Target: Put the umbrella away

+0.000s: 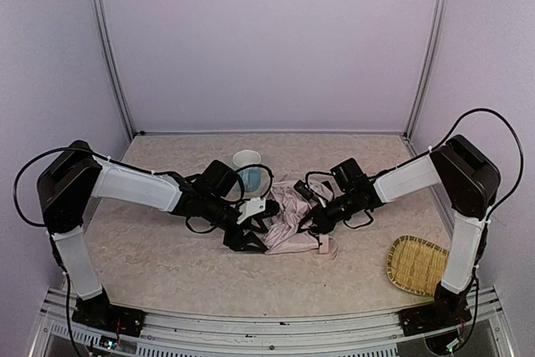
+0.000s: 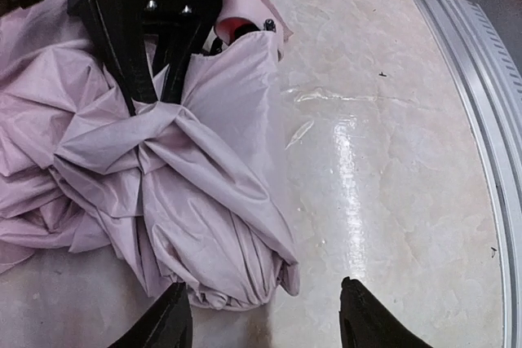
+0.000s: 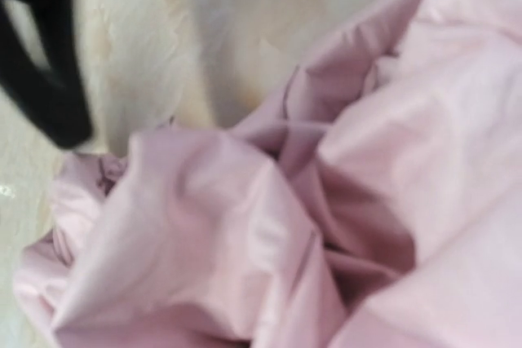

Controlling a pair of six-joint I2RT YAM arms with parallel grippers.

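The umbrella (image 1: 288, 216) lies collapsed in the middle of the table, a crumpled bundle of pale pink fabric. In the left wrist view the bundle (image 2: 188, 193) fills the left half, with the pink handle (image 2: 236, 26) at its far end. My left gripper (image 2: 265, 323) is open, its black fingertips (image 2: 171, 325) just short of the bundle's near end. My right gripper (image 2: 151, 99) reaches in from the right side and pinches a fold of the fabric. In the right wrist view pink fabric (image 3: 269, 226) fills the frame, blurred, and hides that gripper's own fingers.
A blue cup with white inside (image 1: 248, 165) stands just behind the umbrella. A woven bamboo tray (image 1: 418, 263) lies at the front right. The table's metal edge rail (image 2: 481, 120) runs close on the right of the left wrist view.
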